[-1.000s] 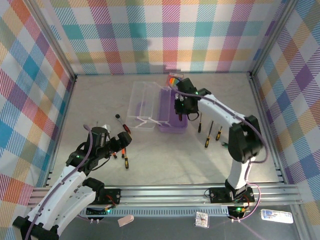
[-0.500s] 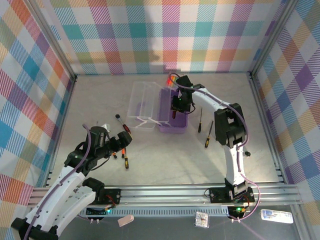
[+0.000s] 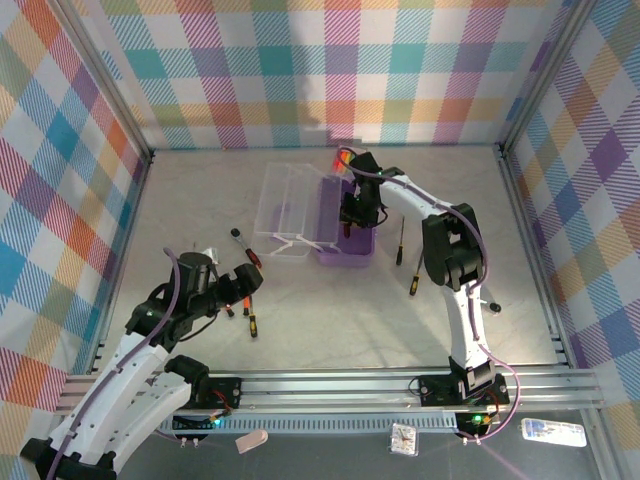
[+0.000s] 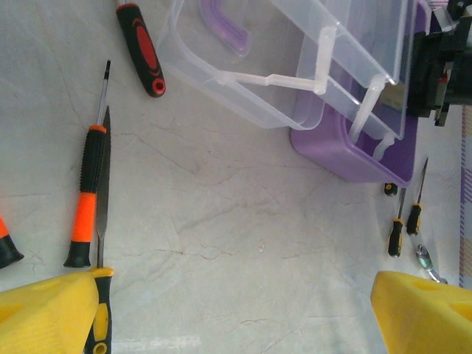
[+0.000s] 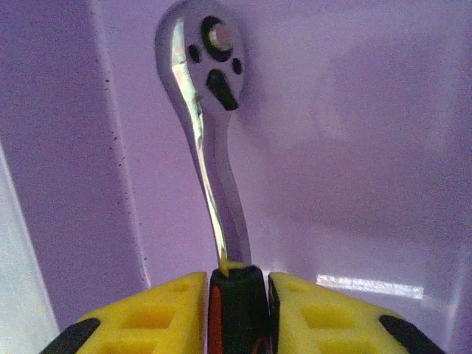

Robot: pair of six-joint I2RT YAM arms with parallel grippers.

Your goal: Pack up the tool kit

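Hovering at lower left with fingers spread wide, the left gripper [image 3: 238, 283] is waiting above loose screwdrivers [image 4: 87, 199]. At centre, the right gripper [image 5: 236, 295] is pinching a ratchet [image 5: 199, 147] inside the open tool kit [image 3: 345, 258]. Releasing it cleanly likely comes next.

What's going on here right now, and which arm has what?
The right gripper is down inside the purple plastic case base, closed around the black handle of a small chrome ratchet. The left gripper hovers open above black-and-orange screwdrivers lying loose on the table. The clear lid lies open beside the base. More slim screwdrivers lie on the table to the base's right, not yet packed.
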